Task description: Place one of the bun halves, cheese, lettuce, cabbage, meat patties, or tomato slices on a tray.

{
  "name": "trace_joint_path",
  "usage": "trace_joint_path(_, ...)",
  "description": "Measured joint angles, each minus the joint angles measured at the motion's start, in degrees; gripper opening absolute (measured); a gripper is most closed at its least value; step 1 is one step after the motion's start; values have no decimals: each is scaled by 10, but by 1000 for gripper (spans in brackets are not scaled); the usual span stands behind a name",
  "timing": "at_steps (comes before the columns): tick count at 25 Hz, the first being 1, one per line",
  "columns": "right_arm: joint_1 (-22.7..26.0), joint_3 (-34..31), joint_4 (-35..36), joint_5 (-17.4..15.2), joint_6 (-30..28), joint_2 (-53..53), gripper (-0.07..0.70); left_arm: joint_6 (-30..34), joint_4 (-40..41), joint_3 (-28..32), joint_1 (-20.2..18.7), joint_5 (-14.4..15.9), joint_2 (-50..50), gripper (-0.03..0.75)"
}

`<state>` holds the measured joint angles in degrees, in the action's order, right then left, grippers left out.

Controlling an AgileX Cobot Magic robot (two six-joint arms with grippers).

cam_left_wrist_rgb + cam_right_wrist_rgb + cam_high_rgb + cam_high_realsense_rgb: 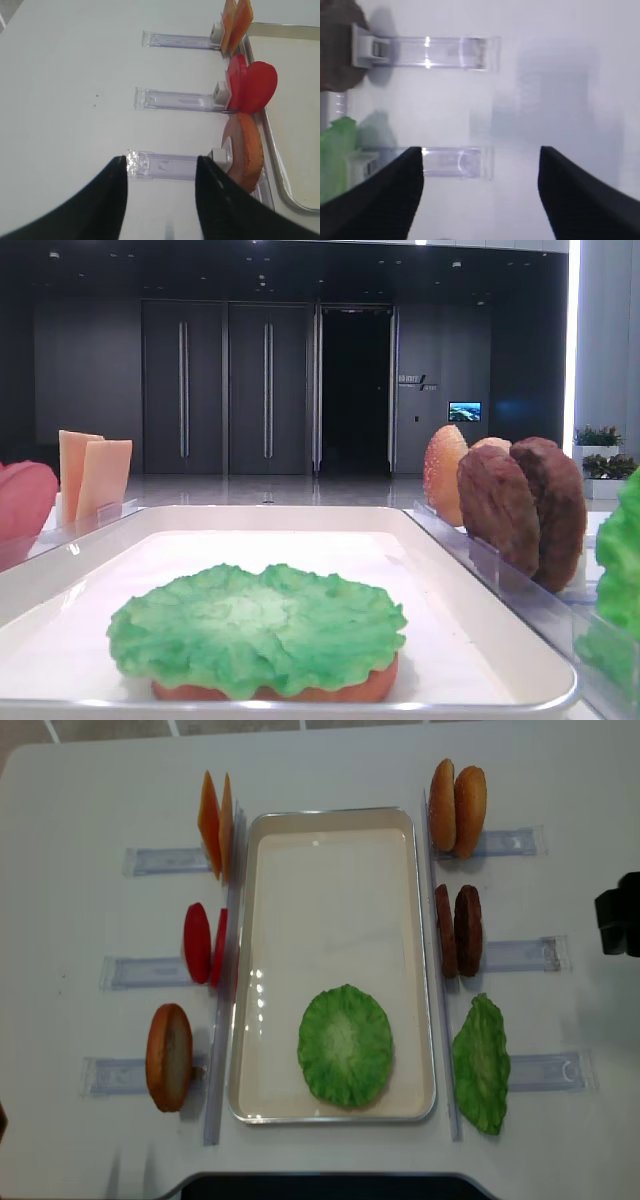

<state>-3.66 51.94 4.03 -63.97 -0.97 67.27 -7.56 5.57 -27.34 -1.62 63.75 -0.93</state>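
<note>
The off-white tray lies mid-table. In its near end a lettuce leaf rests on a bun half. Left of the tray stand cheese slices, tomato slices and a bun half. To its right stand two bun halves, meat patties and another lettuce leaf. No separate cabbage shows. My left gripper is open and empty, left of the bun half. My right gripper is open and empty, over bare table right of the patties.
Clear plastic holders stick out on both sides of the tray, and two lie below the right gripper. Part of the right arm shows at the table's right edge. The white table surrounds everything.
</note>
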Motion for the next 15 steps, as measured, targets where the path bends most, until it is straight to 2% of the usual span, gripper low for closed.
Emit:
trace_joint_path(3,37,0,-16,-34,1,0,493,0,0,0,0,0,0,345)
trace_joint_path(6,47,0,-31,-55,1,-1,493,0,0,0,0,0,0,345)
trace_joint_path(9,47,-10,-34,-58,1,-16,493,0,0,0,0,0,0,345)
trace_joint_path(15,47,-88,-29,-59,14,-125,493,0,0,0,0,0,0,345)
